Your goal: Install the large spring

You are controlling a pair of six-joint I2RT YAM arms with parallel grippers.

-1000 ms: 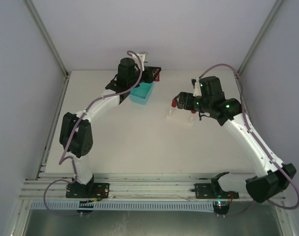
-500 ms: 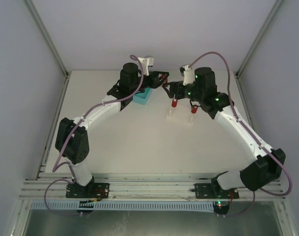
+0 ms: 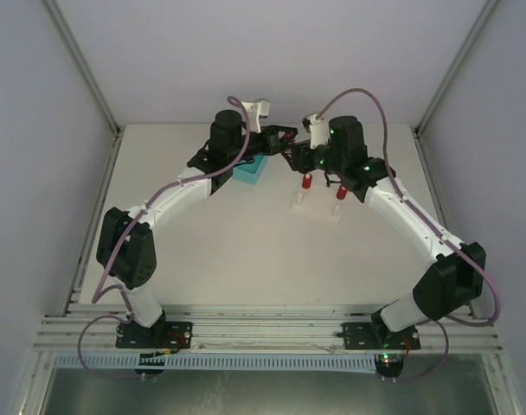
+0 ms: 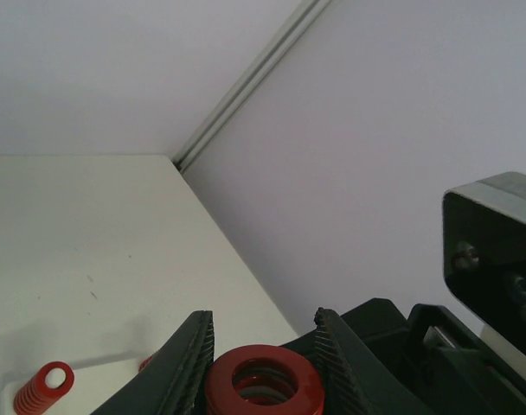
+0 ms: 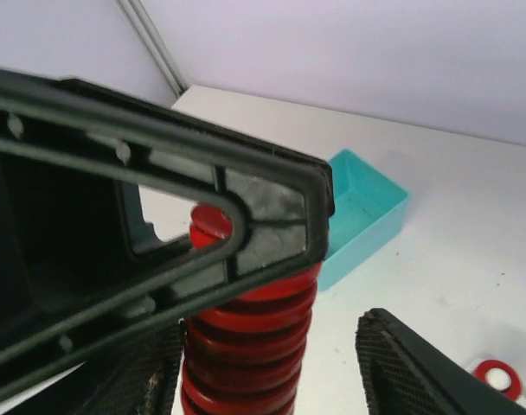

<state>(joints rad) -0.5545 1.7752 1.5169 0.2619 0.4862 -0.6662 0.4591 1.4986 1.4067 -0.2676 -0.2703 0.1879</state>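
Top external view: past the arm bases, a white fixture [image 3: 317, 210] sits on the tabletop [image 3: 202, 259] slightly right of centre, with two small red springs [image 3: 306, 181] upright along its far edge. Beyond it, toward 12 o'clock, the two arms meet tip to tip. The left end effector [image 4: 263, 359] is clamped on the large spring [image 4: 263, 393], its ribbed fingers pressing the red coil from both sides. The right end effector [image 5: 272, 367] straddles the same spring at a middling width. One of its pads is close against the coils and the other stands off with a gap, so it has no grip. At 9 o'clock from that meeting point, just beside the left end effector, sits a teal bin [image 3: 248, 170].
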